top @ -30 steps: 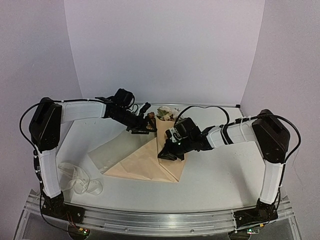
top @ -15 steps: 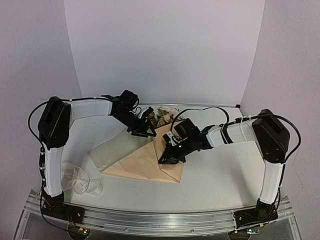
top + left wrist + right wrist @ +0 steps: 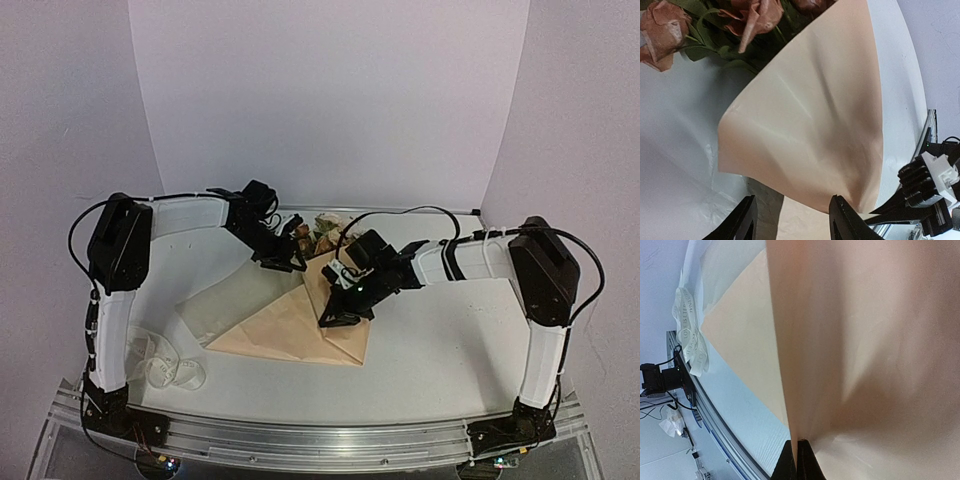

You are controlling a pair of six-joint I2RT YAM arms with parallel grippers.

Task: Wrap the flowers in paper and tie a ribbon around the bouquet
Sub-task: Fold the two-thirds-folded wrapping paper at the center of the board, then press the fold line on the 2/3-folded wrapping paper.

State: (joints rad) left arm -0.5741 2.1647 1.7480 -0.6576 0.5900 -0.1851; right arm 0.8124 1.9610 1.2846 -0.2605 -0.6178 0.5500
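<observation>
Right gripper (image 3: 796,460) pinched tight on paper (image 3: 810,125) fold; you hold that taut. Left gripper (image 3: 792,222) half-open, holding nothing: seat flap edge between jaws, then fold over flowers (image 3: 755,15).

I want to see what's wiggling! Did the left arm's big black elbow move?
Yes. In the top view the left arm's elbow swung right, toward the flowers, judged against the ribbon pile, which stayed put.
</observation>
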